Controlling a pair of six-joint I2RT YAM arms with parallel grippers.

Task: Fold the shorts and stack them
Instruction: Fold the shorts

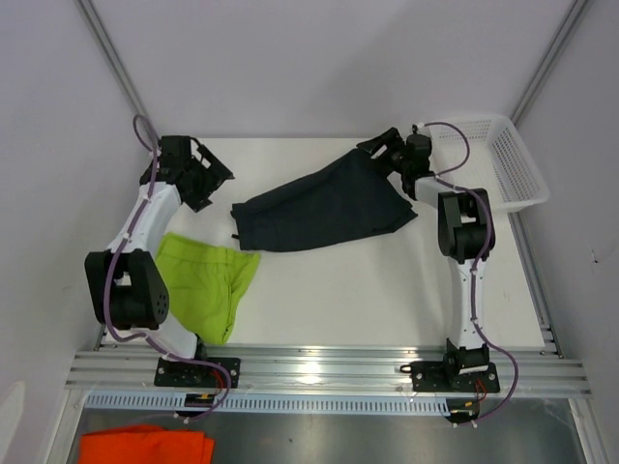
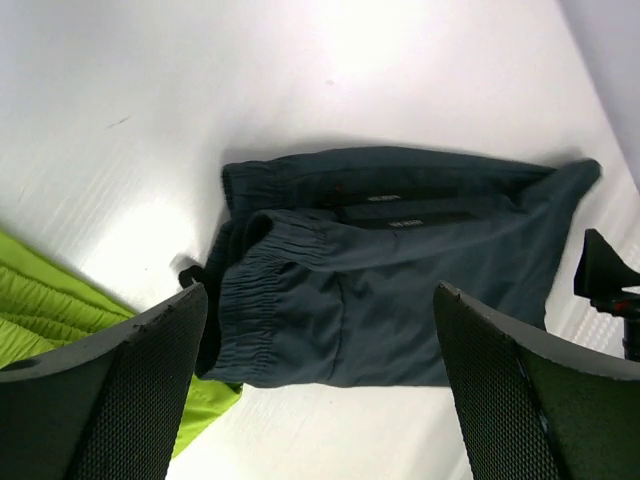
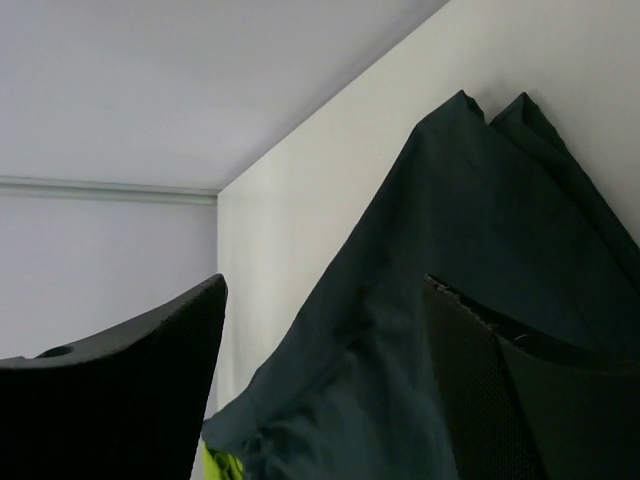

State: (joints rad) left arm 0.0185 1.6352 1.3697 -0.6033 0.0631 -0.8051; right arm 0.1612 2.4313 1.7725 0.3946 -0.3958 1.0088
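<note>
The dark navy shorts lie spread across the middle of the white table, waistband to the left. They also show in the left wrist view and the right wrist view. The lime green shorts lie crumpled at the near left, one edge tucked under the dark waistband. My left gripper is open and empty, hovering above and left of the waistband. My right gripper is open over the far right leg end of the dark shorts.
A white mesh basket stands at the far right corner of the table. An orange cloth lies below the table's near rail. Grey walls close in the left, back and right sides.
</note>
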